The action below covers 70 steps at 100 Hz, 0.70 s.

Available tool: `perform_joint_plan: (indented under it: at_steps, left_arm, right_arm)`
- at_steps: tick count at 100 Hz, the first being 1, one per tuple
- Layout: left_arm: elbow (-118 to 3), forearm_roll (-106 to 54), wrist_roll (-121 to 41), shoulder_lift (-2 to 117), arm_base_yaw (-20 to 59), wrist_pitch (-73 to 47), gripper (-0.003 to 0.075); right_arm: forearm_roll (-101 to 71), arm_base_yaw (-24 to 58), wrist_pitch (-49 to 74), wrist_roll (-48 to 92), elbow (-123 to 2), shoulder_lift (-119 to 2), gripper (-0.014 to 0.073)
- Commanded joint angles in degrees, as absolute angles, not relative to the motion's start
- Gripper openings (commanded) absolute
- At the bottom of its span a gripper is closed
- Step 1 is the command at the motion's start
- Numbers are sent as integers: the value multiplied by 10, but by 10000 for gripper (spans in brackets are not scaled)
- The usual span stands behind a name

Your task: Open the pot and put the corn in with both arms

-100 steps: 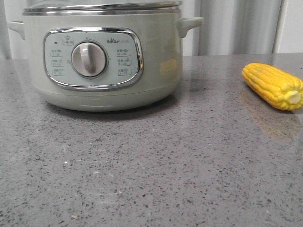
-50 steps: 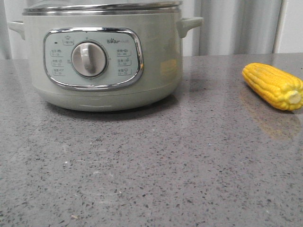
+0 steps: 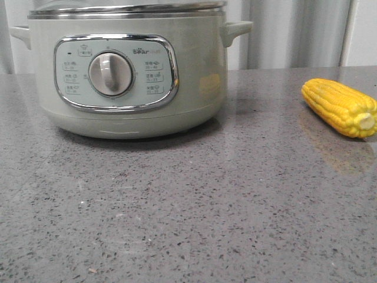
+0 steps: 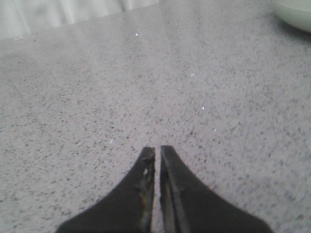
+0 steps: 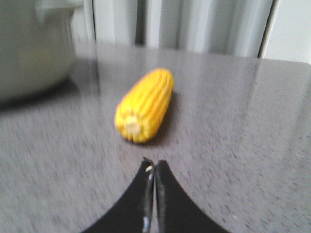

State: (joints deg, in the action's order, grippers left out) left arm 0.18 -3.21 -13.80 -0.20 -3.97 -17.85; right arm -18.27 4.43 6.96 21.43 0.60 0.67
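Note:
The pale sage-green pot (image 3: 126, 76) stands at the back left of the grey table, its lid on, steel rim at the top edge of the front view. The yellow corn (image 3: 340, 107) lies on the table at the right, stub end toward me. No gripper shows in the front view. In the right wrist view my right gripper (image 5: 154, 162) is shut and empty, a short way from the stub end of the corn (image 5: 145, 105), with the pot (image 5: 34, 48) beyond. In the left wrist view my left gripper (image 4: 158, 149) is shut and empty over bare table; a sliver of the pot (image 4: 296, 12) shows.
The speckled grey table (image 3: 188, 212) fills the foreground. Pale curtains (image 3: 294, 32) hang behind the table's far edge.
Nothing has visibly changed in the front view; pot and corn stay where they were.

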Motion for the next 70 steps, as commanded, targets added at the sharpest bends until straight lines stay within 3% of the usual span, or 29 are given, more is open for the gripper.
perform_joint_plan:
  at_steps: [1, 12, 26, 40, 70]
  left_arm:
    - [4, -162, -126, -22, -39, -101, -20]
    - [4, -458, -116, -22, -39, -49, -20]
    - [4, -658, -116, -22, -39, 0, -20]
    - [4, -717, -116, -22, -39, 26, -20]
    - [4, -730, -117, -21, -40, 8, -20]
  right_arm:
    - [-272, 40, -15, 217, 17, 19, -67]
    - [-343, 40, -27, 217, 17, 19, -67]
    - [-431, 40, -46, 217, 17, 19, -67]
    - [-490, 40, -42, 217, -1, 19, -67]
    - [-381, 40, 47, 217, -111, -14, -67]
